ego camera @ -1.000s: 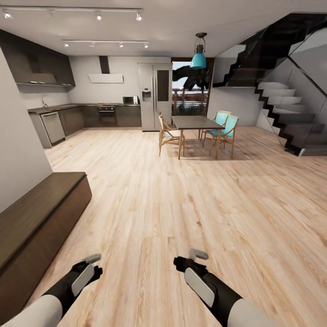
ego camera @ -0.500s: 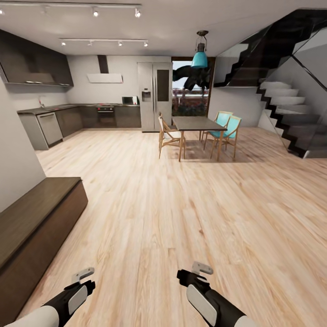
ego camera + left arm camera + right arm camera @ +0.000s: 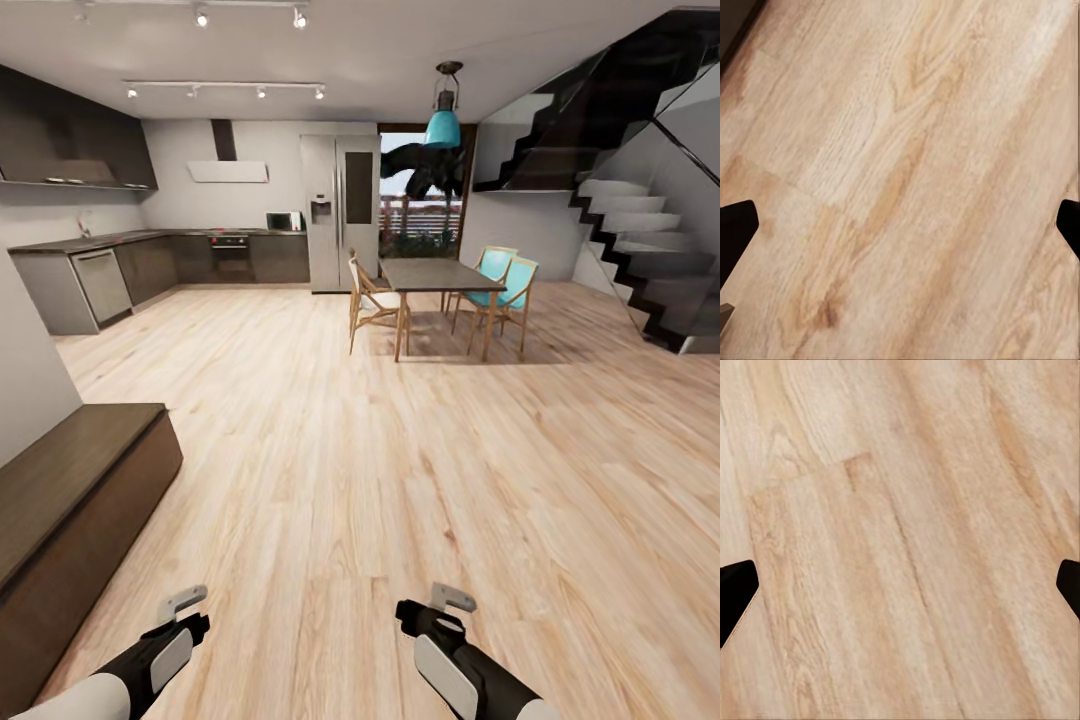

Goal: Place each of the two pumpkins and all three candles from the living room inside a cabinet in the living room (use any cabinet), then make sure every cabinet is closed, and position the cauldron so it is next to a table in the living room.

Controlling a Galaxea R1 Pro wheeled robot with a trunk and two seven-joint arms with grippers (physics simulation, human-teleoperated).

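- Transit moment: the robot faces an open room, both arms low over the plank floor [image 3: 400, 470], and it looks to be hunting for the pumpkins and candles.
- The cabinet [image 3: 70, 500] sits at about 9 o'clock from the base, long, low, dark brown, its flat front shut.
- Left end effector [image 3: 183, 606] is spread, dark fingertips at opposite edges of its wrist view with bare wood between; nothing held.
- Right end effector [image 3: 440, 603] is likewise spread and carrying nothing.
- Good practice here, I'd say: keep the arms tucked, turn the base gently, and sweep the head for orange shapes before committing.
- Textures: pale matte oak grain underfoot, smooth dark veneer on the cabinet.
- At 12 o'clock, a dining table [image 3: 435, 275] with teal chairs [image 3: 505, 285]; glossy black staircase [image 3: 620, 190] at 2 o'clock.
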